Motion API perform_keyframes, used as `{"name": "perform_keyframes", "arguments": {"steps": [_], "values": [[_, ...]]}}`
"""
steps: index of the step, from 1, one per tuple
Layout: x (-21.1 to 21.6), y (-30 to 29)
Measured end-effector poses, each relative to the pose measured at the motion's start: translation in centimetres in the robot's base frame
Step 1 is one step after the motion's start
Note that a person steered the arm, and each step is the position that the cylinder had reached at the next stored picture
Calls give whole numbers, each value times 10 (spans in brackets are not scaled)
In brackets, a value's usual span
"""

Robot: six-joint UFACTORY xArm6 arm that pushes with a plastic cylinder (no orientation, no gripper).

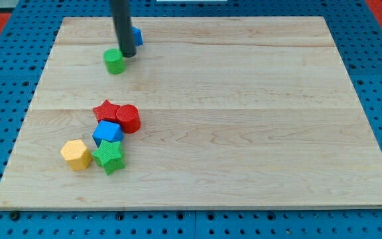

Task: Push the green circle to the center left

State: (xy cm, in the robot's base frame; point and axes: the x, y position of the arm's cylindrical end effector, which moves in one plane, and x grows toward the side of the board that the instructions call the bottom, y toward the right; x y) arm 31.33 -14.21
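The green circle (pixel 115 61) sits near the view's top left of the wooden board (pixel 244 119). My tip (pixel 127 54) is at the lower end of the dark rod, touching or just beside the green circle's upper right edge. A blue block (pixel 136 35) is partly hidden behind the rod, above and right of the green circle.
A cluster lies at the view's lower left: a red star (pixel 106 110), a red circle (pixel 128 118), a blue block (pixel 107 132), a green star (pixel 109 157) and a yellow block (pixel 76 154). Blue pegboard surrounds the board.
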Motion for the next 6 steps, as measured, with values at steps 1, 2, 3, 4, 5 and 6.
{"name": "perform_keyframes", "arguments": {"steps": [1,2,3,4,5,6], "values": [[4,5],[27,-8],[43,-52],[8,-33],[13,-67],[44,-100]]}}
